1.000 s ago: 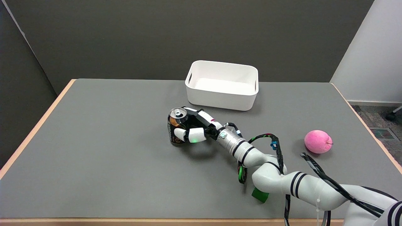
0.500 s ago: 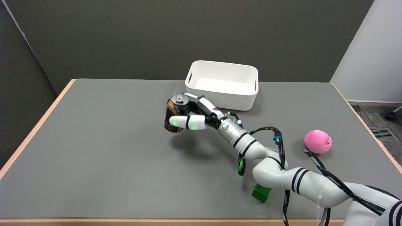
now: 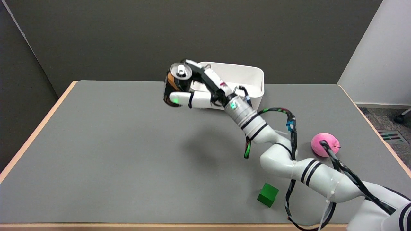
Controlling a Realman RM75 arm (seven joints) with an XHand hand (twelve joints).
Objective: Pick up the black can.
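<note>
The right hand wraps its fingers around the black can, gripping it tilted in the air above the table, just left of the white bin; pink ball and green cube lie nearer than the bin.

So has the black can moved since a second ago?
Yes. The black can, gripped by the right hand, has risen off the table and now shows level with the white bin's rim, its shadow left below.
</note>
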